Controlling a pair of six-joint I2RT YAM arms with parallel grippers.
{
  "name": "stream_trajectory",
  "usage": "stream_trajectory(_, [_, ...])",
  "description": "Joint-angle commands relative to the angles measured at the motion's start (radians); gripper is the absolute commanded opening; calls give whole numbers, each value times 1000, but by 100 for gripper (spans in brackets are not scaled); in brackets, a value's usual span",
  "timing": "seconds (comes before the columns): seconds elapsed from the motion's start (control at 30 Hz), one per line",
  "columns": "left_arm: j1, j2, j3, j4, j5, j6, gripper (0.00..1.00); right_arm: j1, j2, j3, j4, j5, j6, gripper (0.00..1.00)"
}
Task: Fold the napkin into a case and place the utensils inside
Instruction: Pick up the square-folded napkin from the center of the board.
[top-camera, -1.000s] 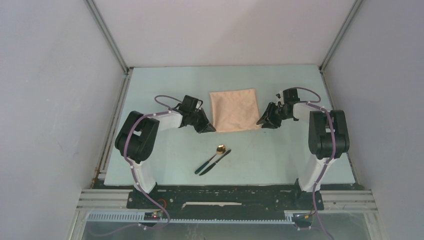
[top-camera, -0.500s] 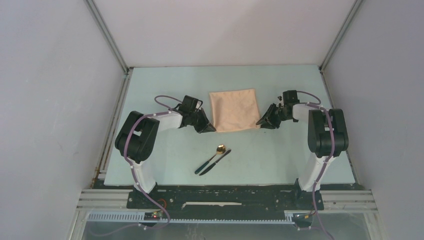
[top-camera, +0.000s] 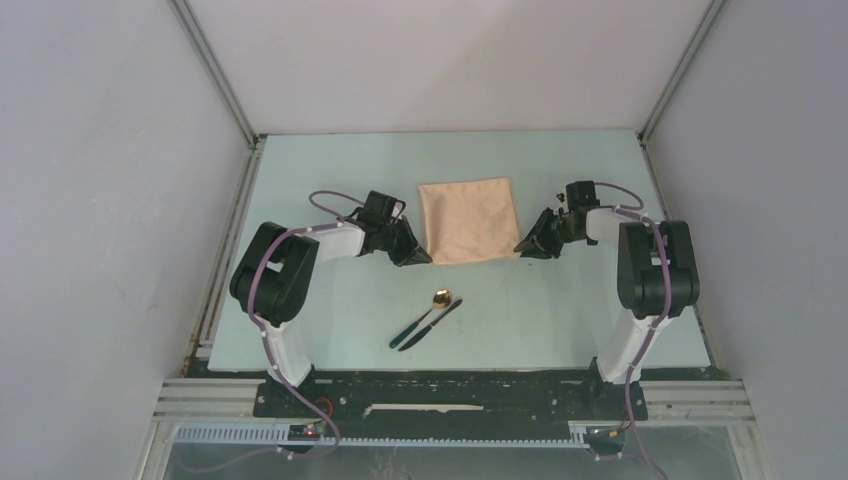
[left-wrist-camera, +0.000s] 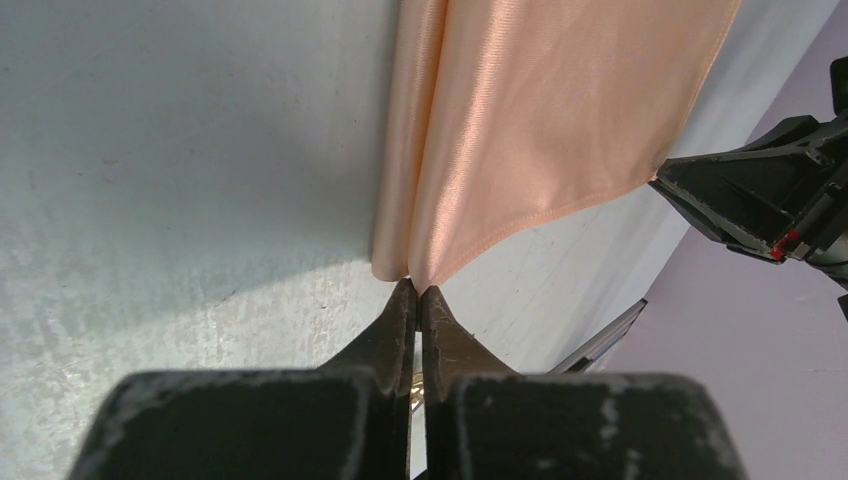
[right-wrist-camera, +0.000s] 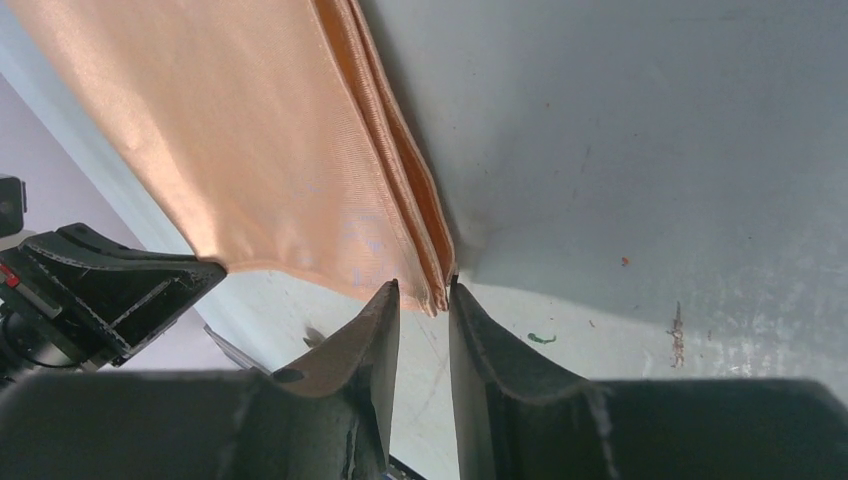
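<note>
The peach-tan napkin (top-camera: 468, 220) lies folded into a rough square at the table's middle back. My left gripper (top-camera: 425, 260) is at its near-left corner, shut on that corner of the napkin (left-wrist-camera: 560, 120), with the tips (left-wrist-camera: 417, 290) pinched together. My right gripper (top-camera: 520, 248) is at the near-right corner, slightly open. The layered corner of the napkin (right-wrist-camera: 230, 140) sits between its tips (right-wrist-camera: 423, 295), and there is a gap on the left side only. The gold-bowled spoon (top-camera: 440, 298) and the dark knife (top-camera: 445, 313) lie side by side on the table nearer the bases. No case shows.
The pale green table (top-camera: 330, 180) is walled by grey panels at left, right and back. The right gripper (left-wrist-camera: 750, 195) shows across the napkin in the left wrist view. The left gripper (right-wrist-camera: 110, 280) shows in the right wrist view.
The right gripper has closed a little, and it still sits at the napkin's corner. The left arm, the napkin and the utensils have not visibly moved.
</note>
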Motion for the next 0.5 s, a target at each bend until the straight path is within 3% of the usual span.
stream_trajectory(0.0, [5,-15,2,29,10,4,0,5,-64,-4,-5,8,-14,32])
stream_trajectory(0.47, [5,-15,-2,34,13,1,0,2,-41,-4,36,-26,-5,29])
